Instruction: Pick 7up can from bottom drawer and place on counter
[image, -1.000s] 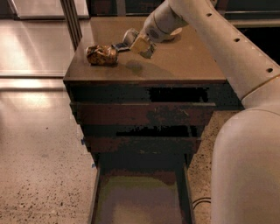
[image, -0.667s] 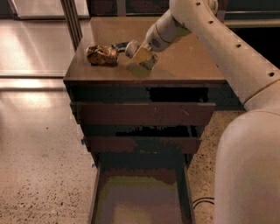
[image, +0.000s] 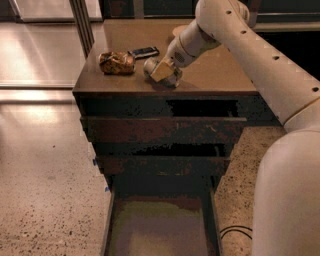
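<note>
My gripper (image: 161, 73) is low over the counter (image: 220, 75), near its front edge, right of the snack bag. It is opening around the 7up can (image: 149, 66), a small silvery can that shows at the gripper's left side, at or just above the counter top. Whether the can rests on the wood I cannot tell. The bottom drawer (image: 159, 231) is pulled out below, and its greyish-green floor shows nothing on it.
A brown-gold snack bag (image: 116, 62) lies on the counter left of the gripper. A flat black bar (image: 144, 51) lies behind it. Two shorter drawers (image: 162, 130) are partly open above the bottom one. A dark cable (image: 235, 231) lies on the floor at right.
The gripper with the can has moved towards the counter's front edge and lower, ending just right of the snack bag.
</note>
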